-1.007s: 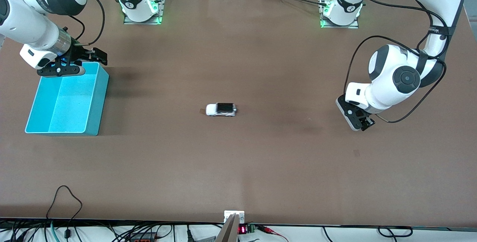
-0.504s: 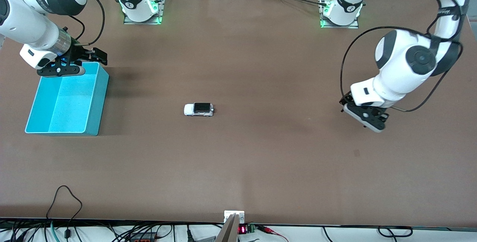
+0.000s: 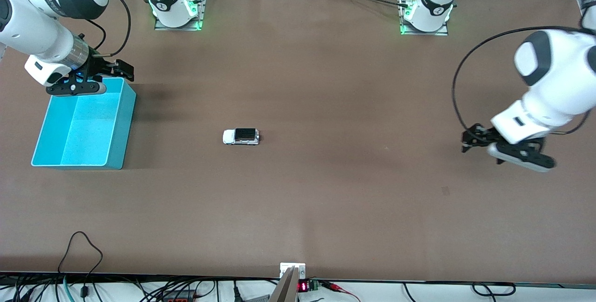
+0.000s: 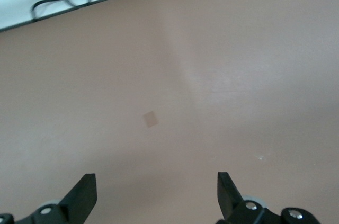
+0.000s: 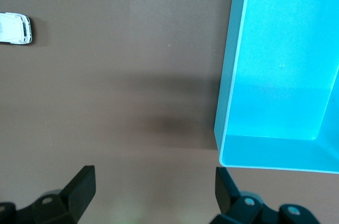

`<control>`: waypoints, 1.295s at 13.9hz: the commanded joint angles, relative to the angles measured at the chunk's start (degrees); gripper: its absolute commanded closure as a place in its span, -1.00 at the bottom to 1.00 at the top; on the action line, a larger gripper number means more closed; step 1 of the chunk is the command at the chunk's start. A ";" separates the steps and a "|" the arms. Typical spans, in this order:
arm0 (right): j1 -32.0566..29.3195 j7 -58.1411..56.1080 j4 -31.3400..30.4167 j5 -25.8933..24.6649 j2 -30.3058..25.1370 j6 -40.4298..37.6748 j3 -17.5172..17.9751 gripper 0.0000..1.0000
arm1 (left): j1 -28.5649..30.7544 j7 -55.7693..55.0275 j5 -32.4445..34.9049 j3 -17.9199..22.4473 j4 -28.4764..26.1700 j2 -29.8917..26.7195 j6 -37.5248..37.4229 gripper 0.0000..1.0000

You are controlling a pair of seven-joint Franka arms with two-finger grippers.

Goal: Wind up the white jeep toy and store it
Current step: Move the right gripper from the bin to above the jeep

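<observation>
White jeep toy (image 3: 240,137) lies lengthwise along the bench, nearer the right gripper (image 3: 122,70) over the cyan bin (image 3: 122,127) than the left gripper (image 3: 482,141); both grippers' fingers spread, empty

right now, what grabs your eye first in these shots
The cyan bin stands out at the right arm's end of the table, with the right tool open over its rim. The tiny white jeep toy sits alone mid-table, and the left tool hangs open over bare table at the left arm's end.
</observation>
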 commanded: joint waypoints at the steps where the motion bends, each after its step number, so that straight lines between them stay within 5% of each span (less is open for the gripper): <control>1: -0.25 -0.92 0.10 0.50 -0.44 -0.70 0.02 -1.00 | -3.10 -6.62 -0.85 3.73 6.04 -0.25 -8.13 -1.00; 10: -0.16 -1.88 0.19 0.50 -0.35 -0.53 0.11 -1.00 | -3.02 -18.76 0.03 5.32 12.28 -5.35 -25.09 -1.00; 18: 7.64 -26.66 3.71 0.32 4.13 2.81 0.11 -1.00 | -2.93 -19.82 0.38 4.97 11.86 -7.19 -27.05 -1.00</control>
